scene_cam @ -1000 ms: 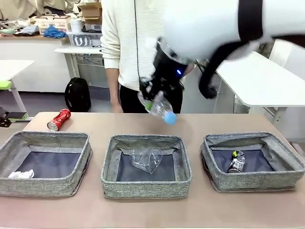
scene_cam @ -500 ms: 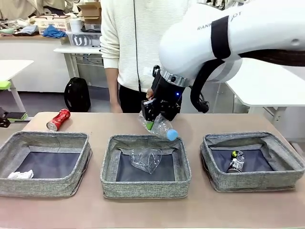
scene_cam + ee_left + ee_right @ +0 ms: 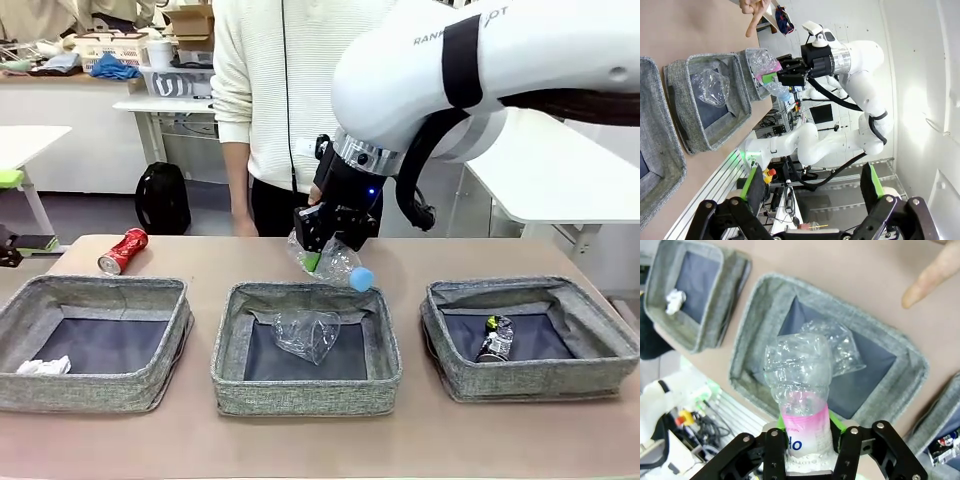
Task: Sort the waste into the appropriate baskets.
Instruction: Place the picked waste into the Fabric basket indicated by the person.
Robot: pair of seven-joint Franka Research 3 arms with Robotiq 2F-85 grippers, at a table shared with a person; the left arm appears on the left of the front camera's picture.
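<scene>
A: So, which way does the clear bottle with blue cap (image 3: 333, 262) point?

B: Its long axis slants, cap end (image 3: 361, 279) lower and toward the robot's right, crumpled base up by the fingers. It hangs in the air over the far rim of the middle basket (image 3: 306, 345).

A: And the right end effector (image 3: 322, 250)?

B: Its green pads (image 3: 835, 425) sit on either side of the bottle's pink label, jaws partly apart with the bottle between them. Whether they press it or have just let go, I cannot tell.

A: The left end effector (image 3: 810, 186)?

B: Wide open with nothing between its fingers.

A: Count things for me.

B: Three baskets in a row on the surface (image 3: 300, 445). The left basket (image 3: 95, 340) has one crumpled white paper ball (image 3: 44, 366); the middle one holds one clear plastic cup (image 3: 307, 333); the right basket (image 3: 530, 335) holds one dark crushed can (image 3: 495, 340). One crushed red can (image 3: 124, 250) lies on the surface behind the left basket. One person (image 3: 290, 90) stands at the far side, a hand (image 3: 754, 11) pointing down at the surface.
</scene>
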